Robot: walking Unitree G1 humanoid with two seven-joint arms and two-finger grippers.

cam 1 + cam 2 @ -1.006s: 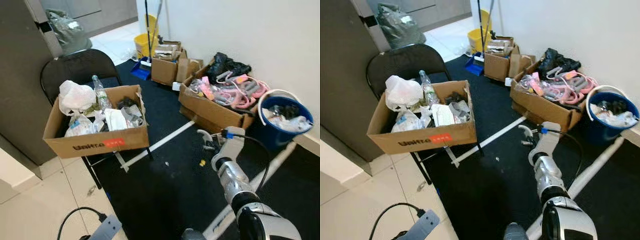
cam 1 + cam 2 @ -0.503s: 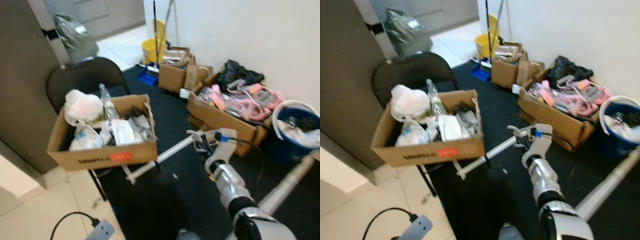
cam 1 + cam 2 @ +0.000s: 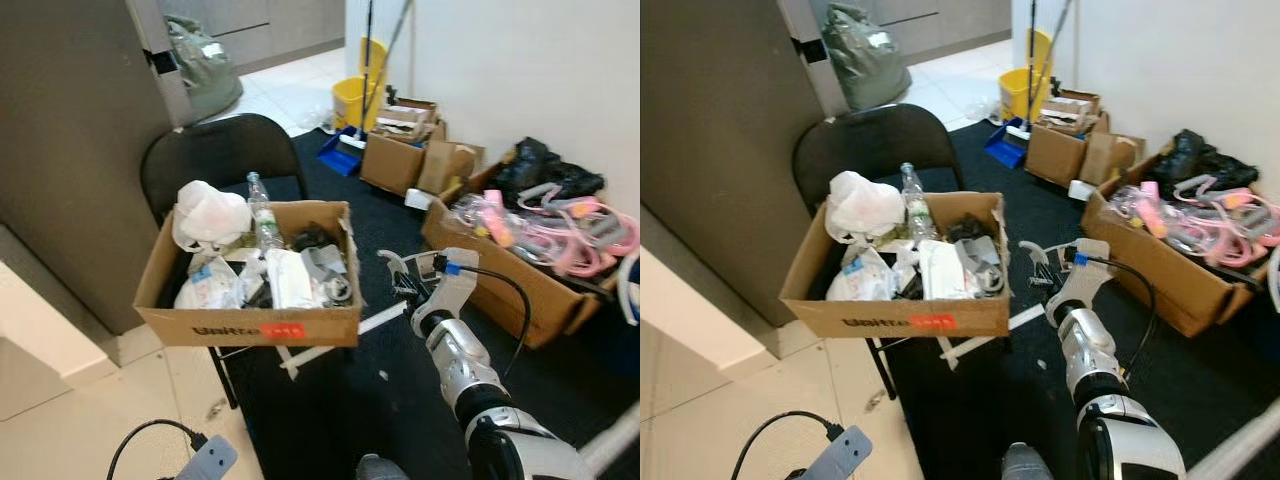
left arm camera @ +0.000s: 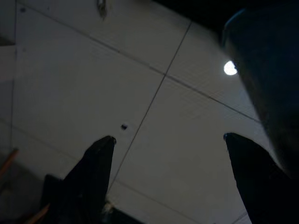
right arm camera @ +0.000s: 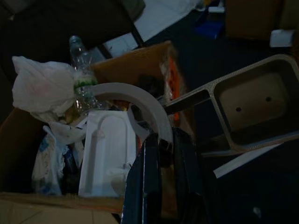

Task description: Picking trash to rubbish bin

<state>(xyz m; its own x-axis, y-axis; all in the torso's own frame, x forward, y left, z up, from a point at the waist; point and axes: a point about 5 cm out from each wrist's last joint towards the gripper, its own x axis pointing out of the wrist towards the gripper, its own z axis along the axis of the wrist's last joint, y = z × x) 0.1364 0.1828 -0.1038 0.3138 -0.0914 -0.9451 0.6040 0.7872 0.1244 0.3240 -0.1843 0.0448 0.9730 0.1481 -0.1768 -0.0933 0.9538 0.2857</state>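
Note:
My right gripper (image 3: 398, 272) is shut on a white curved plastic strip (image 5: 140, 98) and hangs just right of an open cardboard box (image 3: 250, 325). The box rests on a black chair (image 3: 225, 155). It holds a white plastic bag (image 3: 212, 213), a clear bottle (image 3: 262, 212), white trays and other scraps. In the right wrist view the shut fingers (image 5: 152, 158) point at the box's near right corner, and a grey channel-shaped piece (image 5: 252, 107) lies beside them. My left gripper (image 4: 168, 140) hangs open over pale floor tiles.
A long cardboard box of pink hangers (image 3: 530, 270) stands at the right on the black mat. Smaller boxes (image 3: 400, 160) and a yellow mop bucket (image 3: 355, 100) are against the far wall. White trunking (image 3: 330, 345) lies under the chair. A grey part of my left arm is above the tiles.
The view has swung left, so the trash box sits nearer the middle and the blue bucket has slid off to the right. My right gripper, still holding the strip, is now close beside the box.

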